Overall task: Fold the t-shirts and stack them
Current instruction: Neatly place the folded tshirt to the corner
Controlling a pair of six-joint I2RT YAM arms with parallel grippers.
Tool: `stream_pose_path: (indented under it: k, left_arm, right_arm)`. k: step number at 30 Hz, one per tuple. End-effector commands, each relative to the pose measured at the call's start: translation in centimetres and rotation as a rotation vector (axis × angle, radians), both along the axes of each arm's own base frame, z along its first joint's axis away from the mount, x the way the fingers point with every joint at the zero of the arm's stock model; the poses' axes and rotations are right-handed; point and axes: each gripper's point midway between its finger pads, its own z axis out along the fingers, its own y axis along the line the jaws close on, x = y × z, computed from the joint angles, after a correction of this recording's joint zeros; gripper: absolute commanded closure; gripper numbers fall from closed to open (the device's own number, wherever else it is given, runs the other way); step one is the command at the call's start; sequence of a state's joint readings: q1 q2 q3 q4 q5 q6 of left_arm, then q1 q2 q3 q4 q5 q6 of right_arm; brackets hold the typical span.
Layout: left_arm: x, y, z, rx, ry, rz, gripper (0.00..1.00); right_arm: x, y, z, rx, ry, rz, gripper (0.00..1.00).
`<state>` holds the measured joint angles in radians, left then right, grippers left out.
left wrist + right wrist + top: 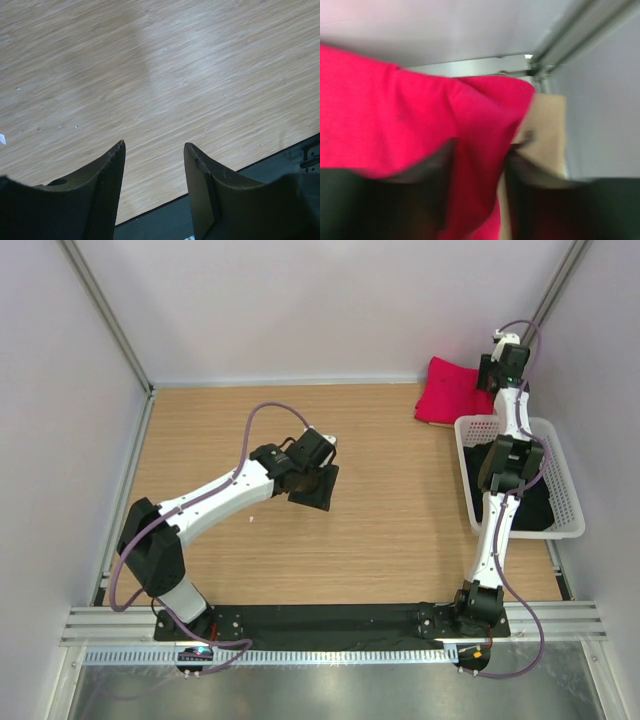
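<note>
Near edge: both arm bases bolted to the black strip at the front of the light wood-grain tabletop (400,510).

Left pincer (154,147) hung over mid tabletop, left of centre. We noted its two dark fingers set moderately apart with nothing between them. Only bare wood showed below in the left wrist view.

Right side, mid-depth: a white plastic lattice basket (478,426) sat against the right wall. A dark cloth (535,510) lay inside, partly hidden by the right arm reaching over it. We could not tell what the cloth was.

Far right corner: a bright crimson red cloth t-shirt (450,392) lay folded on the tabletop, just beyond the basket's far left corner. The right pincer (481,150) was at the shirt's right edge. In the right wrist view, which was blurred, red cloth ran between its fingers. We could not tell whether the fingers pressed the cloth or merely straddled it.
</note>
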<state>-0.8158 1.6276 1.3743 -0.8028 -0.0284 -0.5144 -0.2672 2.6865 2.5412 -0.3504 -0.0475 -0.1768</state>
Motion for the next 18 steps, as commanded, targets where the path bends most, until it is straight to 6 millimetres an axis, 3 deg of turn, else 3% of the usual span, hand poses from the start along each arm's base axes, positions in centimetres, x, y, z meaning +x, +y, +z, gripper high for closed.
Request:
stream_pose_path:
  k: [1,3,4,5,6,9,10,12,13,14,18]
  left_arm:
    - [0.2,0.0,1.7,-0.03,-0.025,-0.009,0.48]
    - [0.1,0.3,1.9,-0.033,-0.03,-0.003,0.48]
    - [0.1,0.4,2.1,-0.039,-0.036,0.004,0.48]
    - [0.1,0.4,2.3,-0.045,-0.04,0.01,0.48]
    - [0.0,0.6,2.2,-0.046,-0.04,0.015,0.48]
    - [0.0,0.7,2.9,-0.083,-0.062,0.037,0.48]
    - [0.0,0.7,3.3,-0.1,-0.073,0.045,0.48]
    - [0.1,0.5,3.9,-0.129,-0.088,0.058,0.48]
    - [0.1,0.7,4.4,-0.14,-0.105,0.065,0.48]
    - [0.1,0.8,4.5,-0.148,-0.113,0.071,0.48]
    - [0.6,1.0,5.7,-0.187,-0.155,0.091,0.47]
  right_arm:
    - [0.8,-3.6,5.1,-0.084,-0.146,-0.165,0.41]
    - [0.9,-3.5,6.0,-0.059,-0.169,-0.19,0.32]
    - [0.9,-3.1,6.6,-0.045,-0.18,-0.188,0.22]
    - [0.8,-2.9,6.8,-0.039,-0.179,-0.198,0.2]
    - [0.5,-2.4,8.7,-0.042,-0.196,-0.201,0.19]
    - [-0.6,-1.2,9.8,-0.044,-0.164,-0.23,0.18]
    - [-1.0,-0.8,11.0,-0.019,-0.174,-0.242,0.18]
    - [-1.9,0.4,10.6,0.03,-0.124,-0.222,0.18]
    - [-2.5,1.1,12.2,0.058,-0.141,-0.228,0.18]
    - [-3.1,1.8,10.7,0.077,-0.096,-0.224,0.18]
    - [-4.3,5.6,9.4,0.232,-0.056,-0.163,0.2]
